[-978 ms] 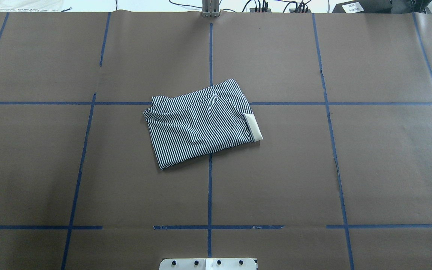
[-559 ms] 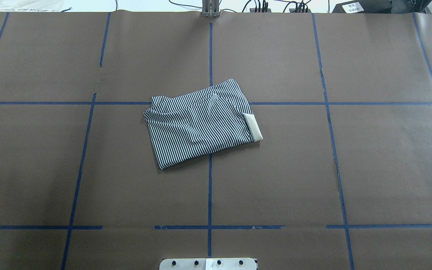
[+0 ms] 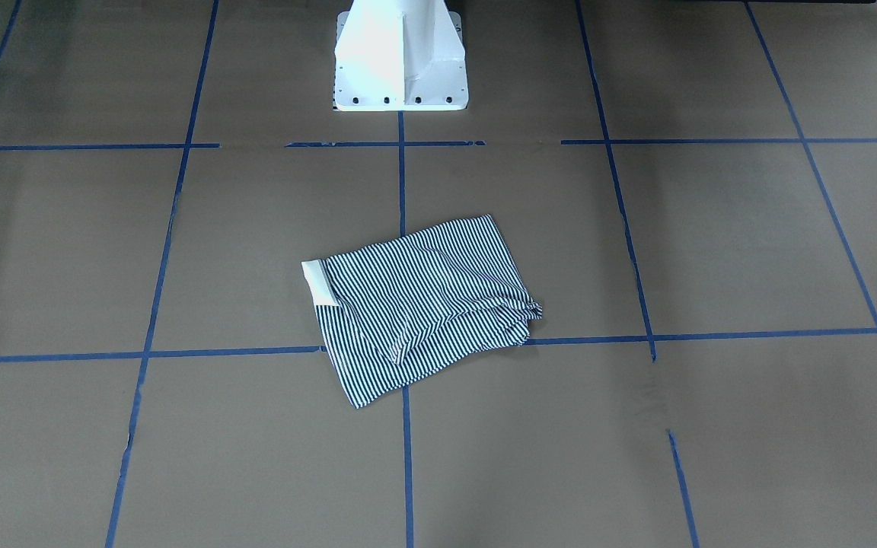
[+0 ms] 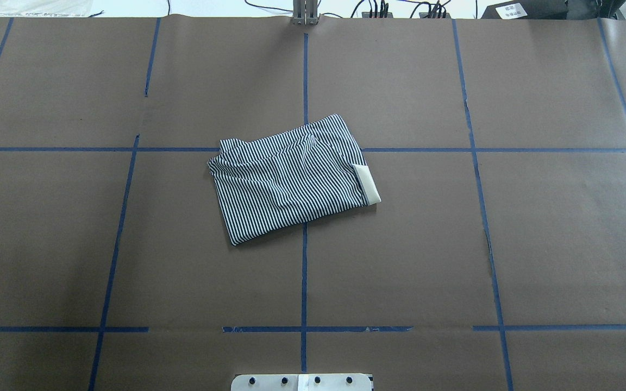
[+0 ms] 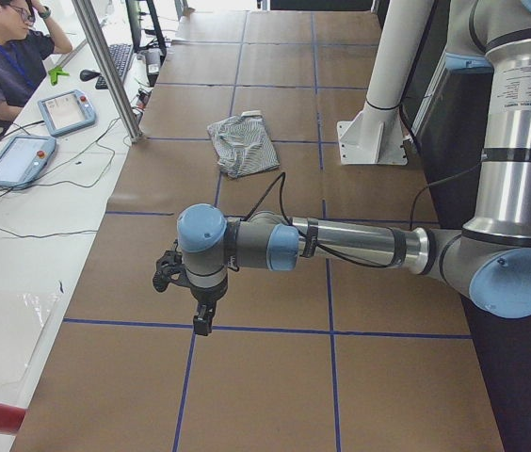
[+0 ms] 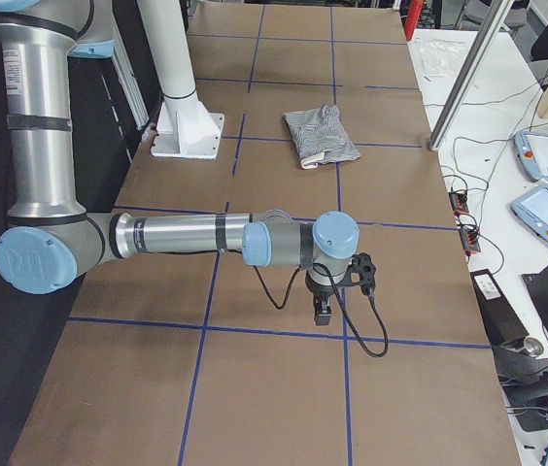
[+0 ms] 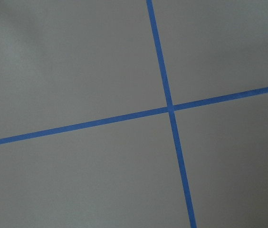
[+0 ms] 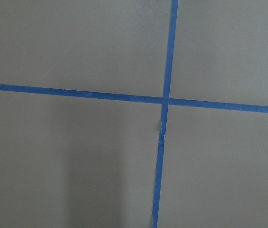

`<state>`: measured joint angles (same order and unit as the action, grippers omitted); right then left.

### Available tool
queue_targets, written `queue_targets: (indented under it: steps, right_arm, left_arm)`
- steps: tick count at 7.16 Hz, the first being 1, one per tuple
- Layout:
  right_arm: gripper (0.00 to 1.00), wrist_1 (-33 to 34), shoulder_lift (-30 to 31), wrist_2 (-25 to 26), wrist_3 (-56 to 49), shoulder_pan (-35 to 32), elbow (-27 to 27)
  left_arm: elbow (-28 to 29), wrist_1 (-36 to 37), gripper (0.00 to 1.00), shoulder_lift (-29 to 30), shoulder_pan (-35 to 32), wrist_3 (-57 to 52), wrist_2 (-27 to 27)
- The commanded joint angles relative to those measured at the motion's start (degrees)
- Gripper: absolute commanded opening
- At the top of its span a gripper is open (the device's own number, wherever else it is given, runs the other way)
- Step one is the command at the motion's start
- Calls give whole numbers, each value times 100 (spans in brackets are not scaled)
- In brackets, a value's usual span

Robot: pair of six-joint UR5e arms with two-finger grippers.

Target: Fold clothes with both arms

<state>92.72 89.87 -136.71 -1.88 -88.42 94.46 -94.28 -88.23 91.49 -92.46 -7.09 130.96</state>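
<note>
The soft striped shirt [image 4: 286,182] is lying folded small in the middle of the overhead picture, bunching at its left, with its cream collar [image 4: 367,183] peeking out at its right, so the folding is looking nearly done. The left tool [image 5: 201,326] and right tool [image 6: 320,318] are hanging over the brown paper desk [image 4: 128,244] far off, and I cannot tell if they are apart or together.

Left arm [image 5: 360,243] reaching high over the table [image 5: 275,386], shirt [image 5: 243,144] far behind it.
The arm stretches level from the robot's side, its gripper [image 5: 202,323] pointing down well above the table; how its fingers stand cannot be told. The folded striped shirt lies well beyond, near the white pedestal [image 5: 378,118]. A person [image 5: 2,61] sits at the white bench [image 5: 21,245] by two tablets [image 5: 68,110].
</note>
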Motion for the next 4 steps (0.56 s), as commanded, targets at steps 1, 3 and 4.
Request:
queue_targets:
  steps: [1, 3, 4]
  right_arm:
    - [100, 0, 31, -84, -5, 0, -7]
    - [100, 0, 31, -93, -22, 0, 2]
    - [100, 0, 31, -102, -31, 0, 28]
  left_arm:
    - [6, -10, 100, 0, 0, -3, 0]
    - [6, -10, 100, 0, 0, -3, 0]
    - [-3, -10, 100, 0, 0, -3, 0]
